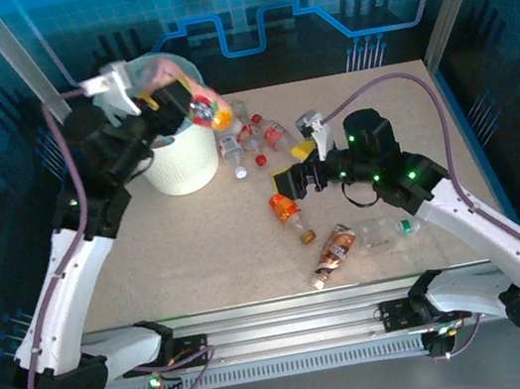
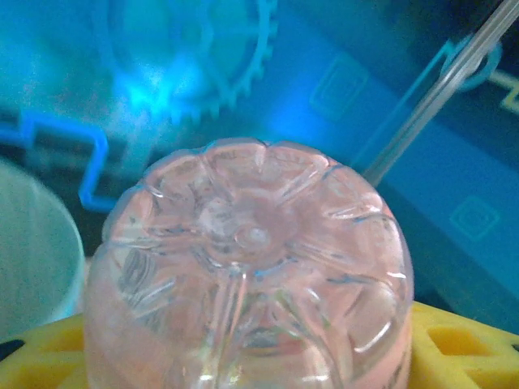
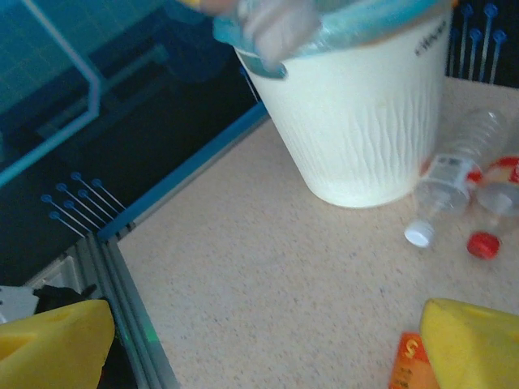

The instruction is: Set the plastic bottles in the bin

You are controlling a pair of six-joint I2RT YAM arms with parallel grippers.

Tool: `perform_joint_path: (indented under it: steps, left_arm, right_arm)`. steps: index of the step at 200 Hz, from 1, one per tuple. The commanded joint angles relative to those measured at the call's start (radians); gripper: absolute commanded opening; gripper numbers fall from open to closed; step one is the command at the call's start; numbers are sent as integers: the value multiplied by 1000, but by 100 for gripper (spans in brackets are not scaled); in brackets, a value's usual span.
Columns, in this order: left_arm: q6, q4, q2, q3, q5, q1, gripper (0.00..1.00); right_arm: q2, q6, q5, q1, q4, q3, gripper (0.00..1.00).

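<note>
1. The left gripper [image 1: 174,104] is up high by the rim of the bin [image 1: 179,163]; its yellow fingers [image 2: 462,348] squeeze a pink bottle [image 2: 251,267] from both sides; the bottle's bumpy bottom faces the wrist camera.
2. Seen from above, the pink bottle [image 1: 205,111] is in the air at the bin's right edge, up off the table [image 1: 200,255]; it is not inside the bin.
3. The right gripper [image 1: 294,170] is well up over the middle of the table; its jaws are wide apart and hold nothing; an orange bottle [image 1: 285,210] lies on the table below it.
4. A bunch of bottles [image 1: 250,136] lies on the table next to the bin; a white-capped bottle [image 3: 442,190] lies near the bin's wall.
5. A brown bottle [image 1: 336,252] and a clear bottle with a green cap [image 1: 387,229] lie side by side near the front edge.
</note>
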Motion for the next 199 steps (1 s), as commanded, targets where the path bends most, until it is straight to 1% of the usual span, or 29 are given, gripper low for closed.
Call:
perform_joint_path:
  steps: [1,22,47,73,95,127,155,179,199]
  left_arm:
    - [192,-47,40,105,-62,46,60]
    - [287,-28,85,172,-113,97,60]
    - [312,-26,163,222,-162,176,59]
    - [332,-23,256,248,-157,258,58]
    - [346,-21,322,246,-122,312,58]
    - [371,-9,384,191,-70,338,61]
    - [368,-16,420,132,12,338,63]
    - [371,-34,445,94,50,337,64]
    - [390,-66,469,76,103,337,64]
  right_arm:
    - [47,4,-5,43,27,68,97]
    - [99,-2,6,90,31,120,97]
    - [167,9,14,144,32,193,96]
    - [215,0,30,207,33,254,96]
    - [235,-6,42,244,29,273,96]
    - [230,8,75,266,8,250,96]
    - [198,32,118,266,-5,192,96]
    - [161,36,146,267,-13,144,96]
    - [132,35,175,266,-24,112,96]
